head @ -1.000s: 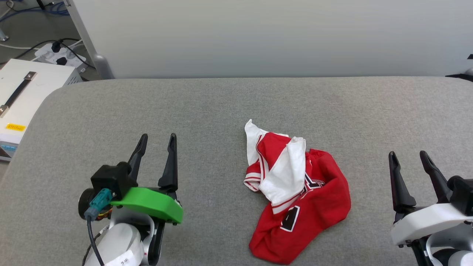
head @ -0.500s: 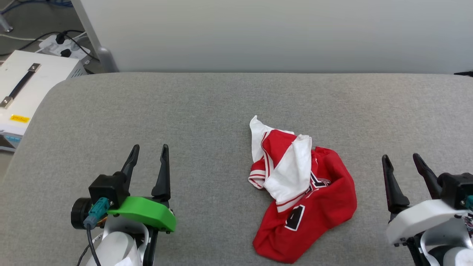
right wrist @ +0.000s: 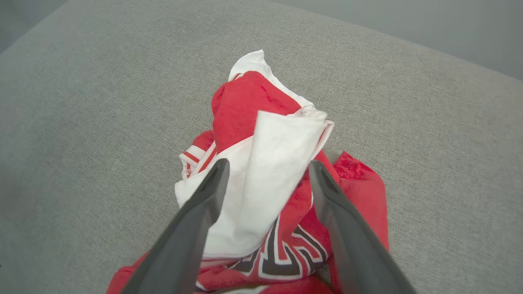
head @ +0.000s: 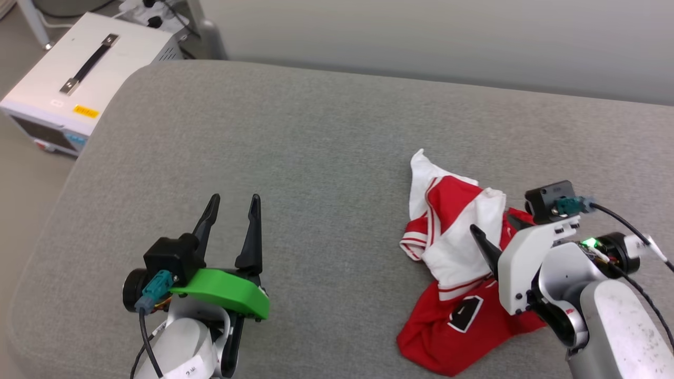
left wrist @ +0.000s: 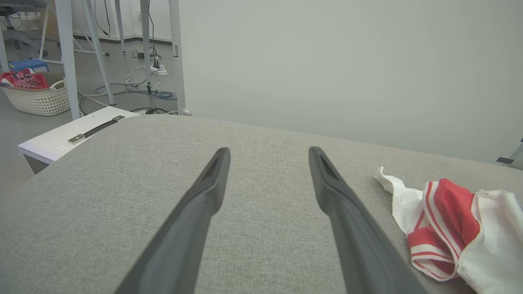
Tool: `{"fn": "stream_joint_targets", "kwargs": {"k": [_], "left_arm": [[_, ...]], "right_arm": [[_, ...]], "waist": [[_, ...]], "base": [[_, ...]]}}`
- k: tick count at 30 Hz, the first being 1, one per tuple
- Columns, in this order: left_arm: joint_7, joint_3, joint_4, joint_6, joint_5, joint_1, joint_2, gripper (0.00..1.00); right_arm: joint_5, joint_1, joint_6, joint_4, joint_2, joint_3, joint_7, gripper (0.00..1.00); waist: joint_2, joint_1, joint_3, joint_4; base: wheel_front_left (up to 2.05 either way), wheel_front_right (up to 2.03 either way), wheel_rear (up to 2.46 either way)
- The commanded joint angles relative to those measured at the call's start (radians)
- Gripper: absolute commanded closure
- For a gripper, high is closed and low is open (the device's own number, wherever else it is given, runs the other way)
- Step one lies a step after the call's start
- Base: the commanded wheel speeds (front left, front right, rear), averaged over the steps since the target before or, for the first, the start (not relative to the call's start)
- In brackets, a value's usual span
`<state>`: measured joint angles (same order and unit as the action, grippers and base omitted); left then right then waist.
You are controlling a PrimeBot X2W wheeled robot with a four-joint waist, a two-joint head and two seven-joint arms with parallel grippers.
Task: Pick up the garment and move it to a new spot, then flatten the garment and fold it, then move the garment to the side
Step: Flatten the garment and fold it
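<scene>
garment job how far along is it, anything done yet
Done: nothing yet. The garment lies crumpled on the grey surface, not lifted.
In hand: the right gripper hangs open over it, straddling the white sleeve, not closed. The left gripper is open over bare surface, apart from the cloth.
Left: grasp, move, flatten, fold, set aside.

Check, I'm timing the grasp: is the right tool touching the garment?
Cannot tell. In the right wrist view the open right tool frames the white fold of the garment, but neither contact nor a gap shows plainly.
</scene>
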<state>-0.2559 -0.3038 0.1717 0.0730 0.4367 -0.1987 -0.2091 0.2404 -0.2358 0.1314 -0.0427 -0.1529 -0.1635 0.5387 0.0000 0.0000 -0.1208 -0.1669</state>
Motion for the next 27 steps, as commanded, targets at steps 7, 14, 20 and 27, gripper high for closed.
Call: {"fn": "stream_joint_targets", "kwargs": {"k": [7, 14, 20, 27], "left_arm": [[-0.006, 0.037, 0.018, -0.038, -0.033, -0.030, 0.037, 0.00], [-0.006, 0.077, 0.032, -0.059, -0.056, -0.016, 0.053, 0.00], [-0.006, 0.098, 0.039, -0.073, -0.070, -0.009, 0.053, 0.00], [-0.006, 0.116, 0.045, -0.082, -0.078, 0.003, 0.050, 0.00]], "right_arm": [[0.007, -0.070, -0.001, -0.090, -0.035, -0.023, 0.073, 0.00], [0.033, -0.092, -0.001, -0.078, -0.040, -0.025, 0.080, 1.00], [0.029, -0.131, -0.001, -0.006, -0.049, 0.010, 0.017, 1.00], [0.002, -0.096, -0.001, 0.064, -0.048, 0.202, -0.024, 1.00]], "waist": [[0.0000, 0.0000, -0.053, -0.069], [0.0000, 0.0000, -0.041, -0.048], [0.0000, 0.0000, -0.023, -0.001], [0.0000, 0.0000, -0.006, 0.060]], "base": [[0.00, 0.00, 0.00], [0.00, 0.00, 0.00], [0.00, 0.00, 0.00], [0.00, 0.00, 0.00]]}}
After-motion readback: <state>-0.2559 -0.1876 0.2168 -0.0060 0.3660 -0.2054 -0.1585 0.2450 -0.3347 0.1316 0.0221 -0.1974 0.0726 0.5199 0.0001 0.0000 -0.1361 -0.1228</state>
